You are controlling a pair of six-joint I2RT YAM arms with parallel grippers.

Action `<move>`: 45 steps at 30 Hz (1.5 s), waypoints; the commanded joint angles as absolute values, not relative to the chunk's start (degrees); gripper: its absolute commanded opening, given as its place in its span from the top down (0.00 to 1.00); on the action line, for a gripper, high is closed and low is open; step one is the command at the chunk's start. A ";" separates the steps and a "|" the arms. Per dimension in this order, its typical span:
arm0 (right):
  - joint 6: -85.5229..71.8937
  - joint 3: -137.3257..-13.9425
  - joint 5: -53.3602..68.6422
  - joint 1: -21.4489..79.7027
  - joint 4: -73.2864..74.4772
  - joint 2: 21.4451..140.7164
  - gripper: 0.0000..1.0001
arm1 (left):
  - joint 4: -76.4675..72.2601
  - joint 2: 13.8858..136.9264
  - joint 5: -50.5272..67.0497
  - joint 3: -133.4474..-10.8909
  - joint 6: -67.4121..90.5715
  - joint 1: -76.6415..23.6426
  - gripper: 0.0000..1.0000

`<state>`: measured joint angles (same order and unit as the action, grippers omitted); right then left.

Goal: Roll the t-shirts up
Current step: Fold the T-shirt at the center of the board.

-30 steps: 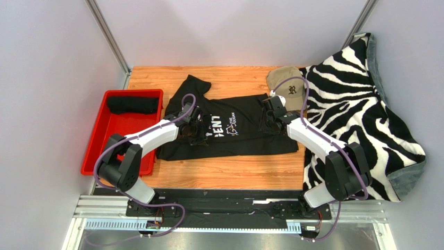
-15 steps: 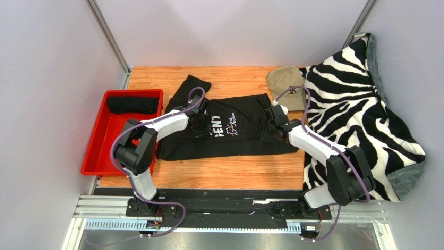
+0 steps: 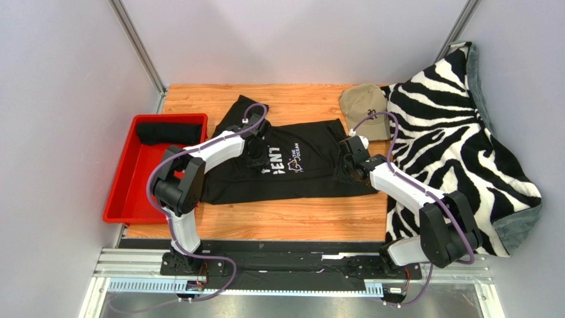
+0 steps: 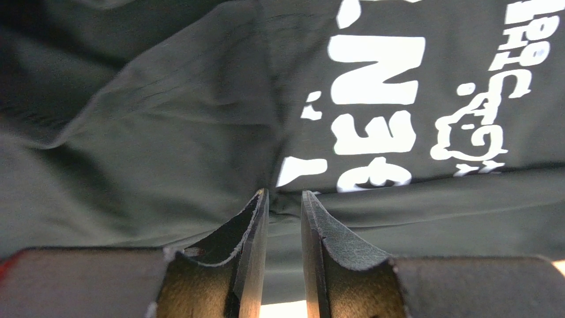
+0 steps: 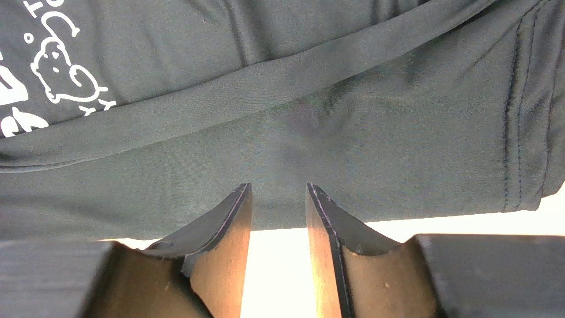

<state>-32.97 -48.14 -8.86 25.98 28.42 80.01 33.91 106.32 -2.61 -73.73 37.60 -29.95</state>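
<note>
A black t-shirt (image 3: 302, 184) with white print lies across the wooden table (image 3: 292, 218), folded lengthwise, one sleeve sticking out toward the far left. My left gripper (image 3: 256, 154) hovers over its left part by the print. In the left wrist view the left gripper (image 4: 284, 196) is open by a narrow gap, its tips at a crease in the t-shirt (image 4: 166, 132), nothing clamped. My right gripper (image 3: 347, 168) is over the shirt's right end. Seen from the right wrist, the right gripper (image 5: 278, 189) is open at the near edge of the t-shirt (image 5: 345, 126). A rolled black t-shirt (image 3: 169, 134) lies in the red bin.
The red bin (image 3: 154, 173) stands at the table's left edge. A tan cap (image 3: 363, 103) sits at the far right of the table. A zebra-print blanket (image 3: 451, 139) covers the right side, close to the right arm.
The left gripper moved away from me along the shirt and opened, letting go of the fabric. The right gripper slid a little nearer, toward the shirt's near edge.
</note>
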 commanded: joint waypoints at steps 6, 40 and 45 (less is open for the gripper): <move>-32.78 -48.43 -8.44 26.01 25.31 79.72 0.60 | 38.85 104.33 -8.70 -74.44 33.22 -31.38 0.60; -33.13 -48.25 -9.23 25.67 23.73 81.74 0.61 | 41.31 109.60 -15.29 -81.12 32.79 -31.90 1.00; -32.87 -49.39 -10.10 24.87 23.82 82.26 0.60 | 43.42 110.48 -17.31 -84.02 32.08 -31.82 1.00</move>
<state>-32.99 -47.64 -8.45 25.63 25.80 81.89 41.76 109.71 -14.35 -80.58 33.30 -31.53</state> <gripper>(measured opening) 0.393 0.007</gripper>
